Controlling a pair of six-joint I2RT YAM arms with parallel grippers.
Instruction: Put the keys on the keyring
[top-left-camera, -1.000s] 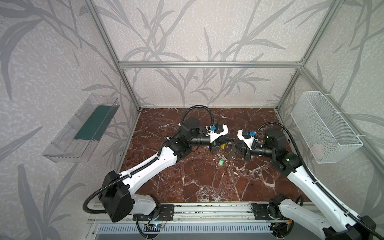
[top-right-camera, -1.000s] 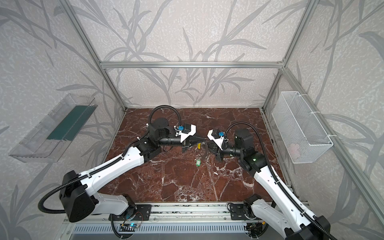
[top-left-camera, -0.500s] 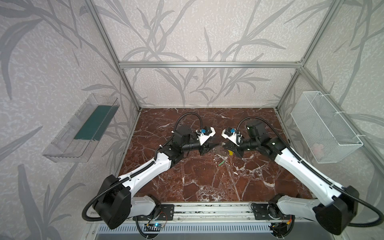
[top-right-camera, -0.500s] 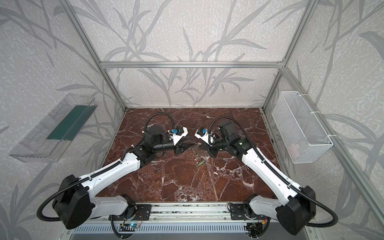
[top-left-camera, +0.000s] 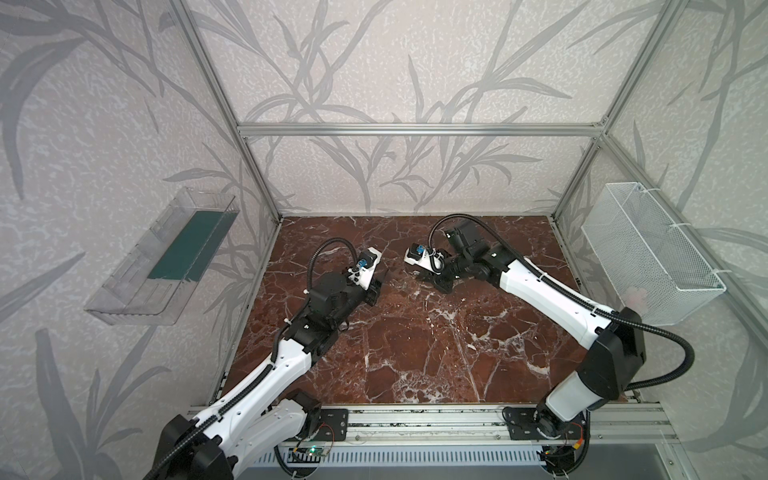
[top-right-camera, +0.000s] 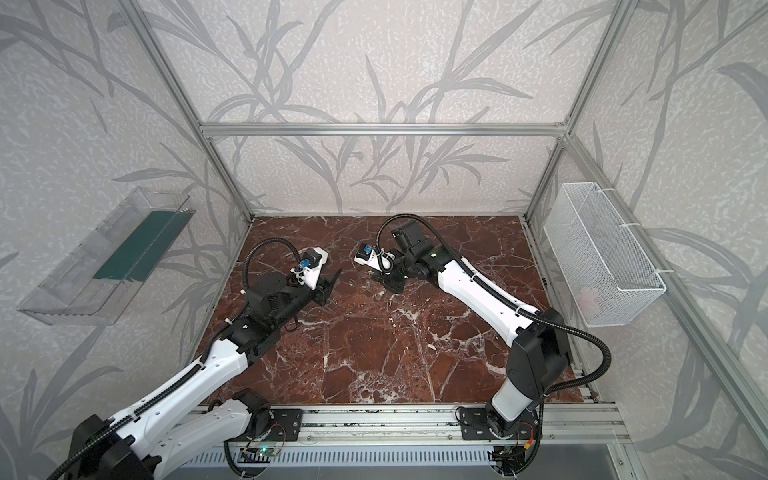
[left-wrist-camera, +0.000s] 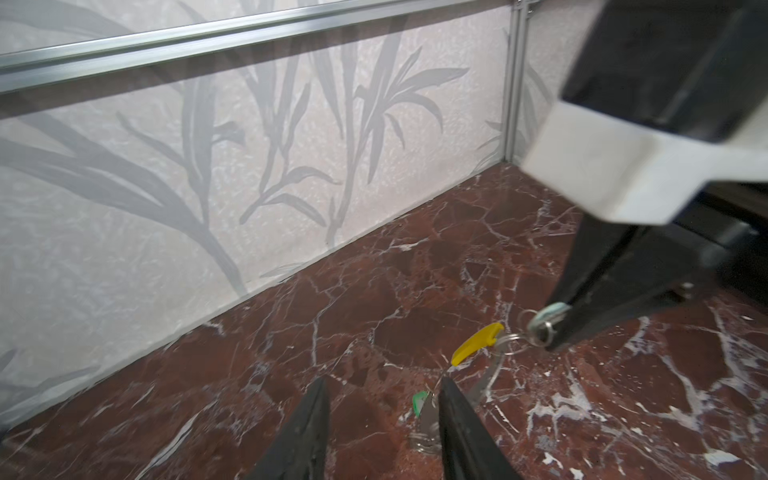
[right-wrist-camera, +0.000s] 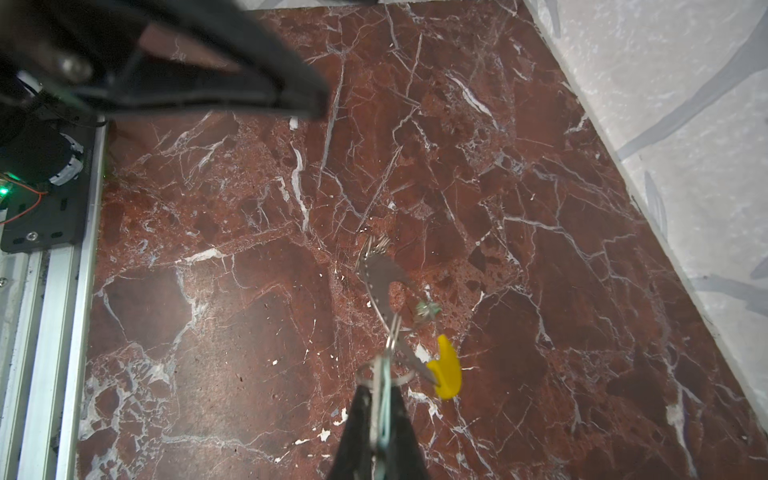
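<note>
In both top views the left gripper (top-left-camera: 380, 279) and right gripper (top-left-camera: 422, 276) sit low and near each other, but the keys are too small to see. The left wrist view shows the left fingers (left-wrist-camera: 307, 428) spread and empty beside the green key (left-wrist-camera: 422, 405), while the right fingers (left-wrist-camera: 602, 299) pinch the pale key (left-wrist-camera: 548, 311) with the keyring (left-wrist-camera: 478, 343) trailing down from it. The right wrist view shows the green key by the ring's grey band. I cannot tell if it is hooked on, so next I guess a check or a tiny, careful pinch to thread it.

Tabletop (top-left-camera: 415, 357): red-brown marble pattern with white veins. The keyring (right-wrist-camera: 380, 282), a grey band with a yellow segment, hangs low over it; whether its lower end and the green key (left-wrist-camera: 420, 402) touch it is unclear.
</note>
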